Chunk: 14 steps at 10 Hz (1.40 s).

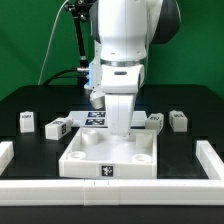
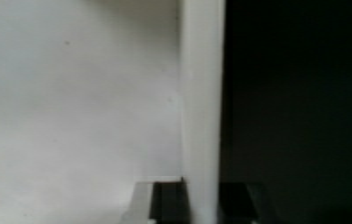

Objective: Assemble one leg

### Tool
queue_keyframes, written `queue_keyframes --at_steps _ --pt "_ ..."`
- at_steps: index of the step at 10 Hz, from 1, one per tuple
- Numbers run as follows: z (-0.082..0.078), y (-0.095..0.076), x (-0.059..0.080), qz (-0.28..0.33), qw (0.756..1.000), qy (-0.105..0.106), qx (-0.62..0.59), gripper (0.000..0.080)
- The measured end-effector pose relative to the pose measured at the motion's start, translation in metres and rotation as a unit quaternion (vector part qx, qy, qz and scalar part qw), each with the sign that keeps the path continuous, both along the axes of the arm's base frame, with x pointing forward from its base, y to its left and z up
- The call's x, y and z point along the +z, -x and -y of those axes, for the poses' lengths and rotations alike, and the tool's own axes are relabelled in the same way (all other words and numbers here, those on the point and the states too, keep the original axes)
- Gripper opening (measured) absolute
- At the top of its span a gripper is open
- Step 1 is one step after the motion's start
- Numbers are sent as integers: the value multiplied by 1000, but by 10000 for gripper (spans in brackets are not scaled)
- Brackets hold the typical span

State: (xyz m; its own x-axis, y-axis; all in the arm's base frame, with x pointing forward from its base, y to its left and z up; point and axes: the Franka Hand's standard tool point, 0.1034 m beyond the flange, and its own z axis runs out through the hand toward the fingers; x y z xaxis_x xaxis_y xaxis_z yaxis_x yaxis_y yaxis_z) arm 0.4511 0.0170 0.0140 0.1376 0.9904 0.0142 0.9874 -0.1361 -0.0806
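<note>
Four small white legs with tags lie on the black table: two at the exterior view's left (image 1: 26, 122) (image 1: 57, 127) and two at its right (image 1: 155, 120) (image 1: 179, 120). The large white tray-like piece (image 1: 88, 158) lies in the front middle. My gripper (image 1: 120, 128) reaches down onto its far wall. In the wrist view the two dark fingers (image 2: 166, 203) stand either side of that thin white wall (image 2: 201, 90), which fills the gap between them. The gripper (image 2: 203, 192) is shut on the wall. No leg is held.
The marker board (image 1: 90, 118) lies behind the tray-like piece, partly hidden by the arm. White rails border the table at the front (image 1: 110, 196), the exterior view's left (image 1: 5, 150) and right (image 1: 210, 160). A green backdrop stands behind.
</note>
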Motion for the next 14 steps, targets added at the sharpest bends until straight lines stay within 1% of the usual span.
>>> queue_keyframes --at_steps 3,4,5,8,10,12,14 --pt "-1 0 0 0 1000 0 2 62" --pt "-5 -3 0 2 1000 -2 7 62" --pt "-14 -7 -1 4 1000 -4 9 62" --pt "-42 -33 0 19 999 -14 29 62" --pt "-68 -52 0 29 998 -21 48 62" --pt "-70 -52 0 11 999 -15 46 62" --pt "-70 -52 0 9 999 -15 39 62"
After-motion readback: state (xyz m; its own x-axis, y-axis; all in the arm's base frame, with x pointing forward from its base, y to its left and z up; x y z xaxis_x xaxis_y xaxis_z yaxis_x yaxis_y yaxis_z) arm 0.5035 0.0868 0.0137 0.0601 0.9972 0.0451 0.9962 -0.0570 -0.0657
